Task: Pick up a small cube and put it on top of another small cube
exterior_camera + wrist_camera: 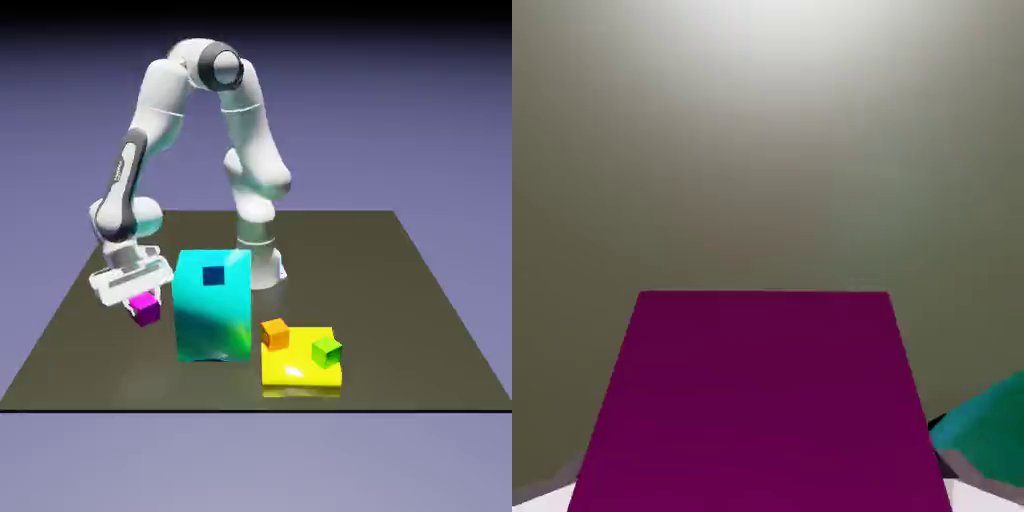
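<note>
A small magenta cube (147, 311) hangs above the dark table at the exterior view's left, and my gripper (142, 298) holds it from above. In the hand view the magenta cube (762, 400) fills the lower half, spanning the whole gap between the two grey fingertips (547, 490), so my gripper (762, 495) is shut on it. Other small cubes are a dark blue cube (213, 275) on top of a tall teal block (212, 320), plus an orange cube (275, 333) and a green cube (326, 351) on a flat yellow slab (300, 375).
The tall teal block stands close beside the gripper toward the exterior view's right, and its edge (987, 430) shows at the lower right of the hand view. The arm's white base (262, 255) rises behind the block.
</note>
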`<action>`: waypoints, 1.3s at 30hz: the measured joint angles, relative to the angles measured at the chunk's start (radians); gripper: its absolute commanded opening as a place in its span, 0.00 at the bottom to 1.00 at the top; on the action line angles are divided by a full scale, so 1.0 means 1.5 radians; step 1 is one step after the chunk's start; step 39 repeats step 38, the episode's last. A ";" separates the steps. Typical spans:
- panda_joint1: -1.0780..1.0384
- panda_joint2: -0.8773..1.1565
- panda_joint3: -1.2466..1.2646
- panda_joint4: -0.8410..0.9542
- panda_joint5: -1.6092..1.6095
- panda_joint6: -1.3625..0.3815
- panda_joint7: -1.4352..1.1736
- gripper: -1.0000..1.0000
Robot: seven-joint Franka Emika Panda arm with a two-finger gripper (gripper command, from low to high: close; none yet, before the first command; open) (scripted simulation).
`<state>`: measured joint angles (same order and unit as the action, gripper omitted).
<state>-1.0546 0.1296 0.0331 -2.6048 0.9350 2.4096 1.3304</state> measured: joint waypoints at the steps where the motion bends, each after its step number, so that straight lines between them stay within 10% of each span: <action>1: 0.008 -0.016 -0.021 0.007 -0.029 -0.003 -0.009 0.00; 28: 0.661 0.045 0.031 0.339 -0.605 -0.464 -0.307 0.00; 34: 0.679 0.078 0.055 0.276 -0.600 -0.388 -0.307 0.00; 35: 0.679 0.084 0.055 0.253 -0.600 -0.360 -0.307 1.00; 39: 0.679 0.078 0.055 0.276 -0.602 -0.389 -0.306 1.00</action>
